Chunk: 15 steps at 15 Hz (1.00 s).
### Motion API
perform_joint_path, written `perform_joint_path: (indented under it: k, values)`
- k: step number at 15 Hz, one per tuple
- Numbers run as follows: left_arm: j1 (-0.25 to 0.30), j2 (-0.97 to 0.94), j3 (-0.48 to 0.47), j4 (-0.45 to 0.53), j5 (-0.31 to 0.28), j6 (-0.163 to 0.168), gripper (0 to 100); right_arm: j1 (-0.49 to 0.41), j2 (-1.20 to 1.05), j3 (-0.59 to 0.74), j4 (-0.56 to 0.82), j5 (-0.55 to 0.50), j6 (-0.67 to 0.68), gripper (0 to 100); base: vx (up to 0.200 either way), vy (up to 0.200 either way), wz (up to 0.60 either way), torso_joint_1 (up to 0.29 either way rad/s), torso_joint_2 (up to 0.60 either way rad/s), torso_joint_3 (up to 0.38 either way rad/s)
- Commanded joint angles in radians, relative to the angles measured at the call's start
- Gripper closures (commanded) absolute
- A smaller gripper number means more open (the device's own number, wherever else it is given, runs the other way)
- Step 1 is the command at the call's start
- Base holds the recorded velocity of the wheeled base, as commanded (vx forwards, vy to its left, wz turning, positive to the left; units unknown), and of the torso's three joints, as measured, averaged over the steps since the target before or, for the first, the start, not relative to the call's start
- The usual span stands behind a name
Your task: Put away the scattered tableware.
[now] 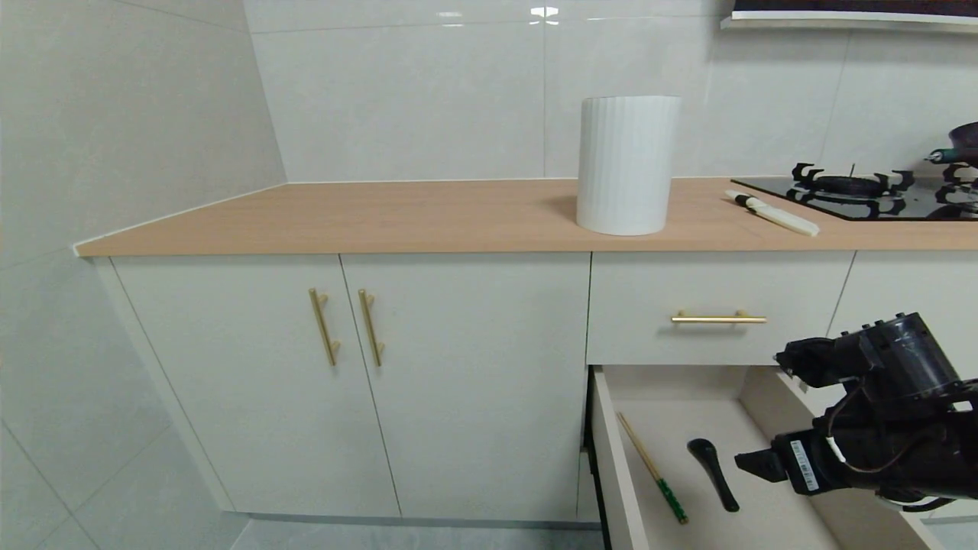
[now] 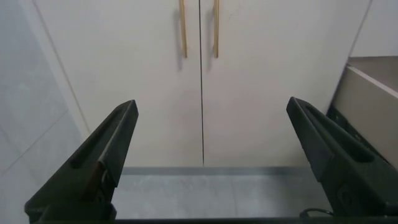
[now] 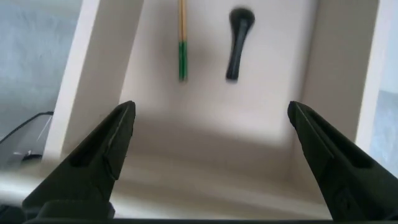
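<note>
An open drawer [image 1: 610, 451] under the counter holds a pair of wooden chopsticks [image 1: 653, 470] with green ends and a black spoon [image 1: 713, 472], lying side by side. My right gripper [image 3: 211, 111] hangs open and empty above the drawer's [image 3: 93, 68] front part, short of the chopsticks [image 3: 182, 43] and spoon [image 3: 238, 40]. My right arm [image 1: 879, 412] is over the drawer's right side. A cream knife [image 1: 772, 212] with a black band lies on the wooden counter [image 1: 428, 218] beside the stove. My left gripper [image 2: 211, 104] is open and empty, low down, facing the cabinet doors [image 2: 261, 93].
A tall white ribbed container [image 1: 626, 164] stands on the counter left of the knife. A black gas stove [image 1: 852, 191] sits at the far right. A shut drawer with a gold handle [image 1: 718, 318] is above the open one. Tiled walls enclose the left and back.
</note>
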<state>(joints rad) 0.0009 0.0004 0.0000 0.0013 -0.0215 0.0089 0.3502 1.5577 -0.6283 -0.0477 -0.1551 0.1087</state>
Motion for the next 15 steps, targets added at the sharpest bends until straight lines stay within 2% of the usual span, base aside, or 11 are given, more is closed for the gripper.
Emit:
perform_joint_path:
  k: [1,3,7,9,13,15]
  values:
    - [0.001,0.000,0.000,0.000,0.000,-0.001,0,0.013,-0.016,0.002,0.009,-0.001,-0.001,0,-0.200,0.000,0.00,-0.002,0.00,-0.002]
    - [0.001,0.000,0.000,0.000,0.000,-0.001,0,0.036,-0.039,0.002,0.060,0.002,-0.003,0,-0.200,0.000,0.00,0.005,0.00,0.002]
    - [0.001,0.000,0.000,0.000,0.000,-0.001,0,0.076,-0.071,0.015,0.177,0.037,-0.089,0,0.000,0.000,0.00,0.000,0.00,0.000]
    - [0.001,0.000,0.000,0.000,0.000,-0.001,0,0.130,-0.071,0.024,0.235,0.057,-0.109,0,0.000,0.000,0.00,0.000,0.00,0.000]
    - [0.001,0.000,0.000,0.000,0.002,-0.001,0,0.170,-0.001,0.053,0.250,0.138,-0.153,0,0.000,0.000,0.00,0.000,0.00,0.000]
    - [0.001,0.000,0.000,0.000,0.002,-0.001,0,0.171,0.047,0.052,0.250,0.144,-0.153,0,0.000,0.000,0.00,0.000,0.00,0.000]
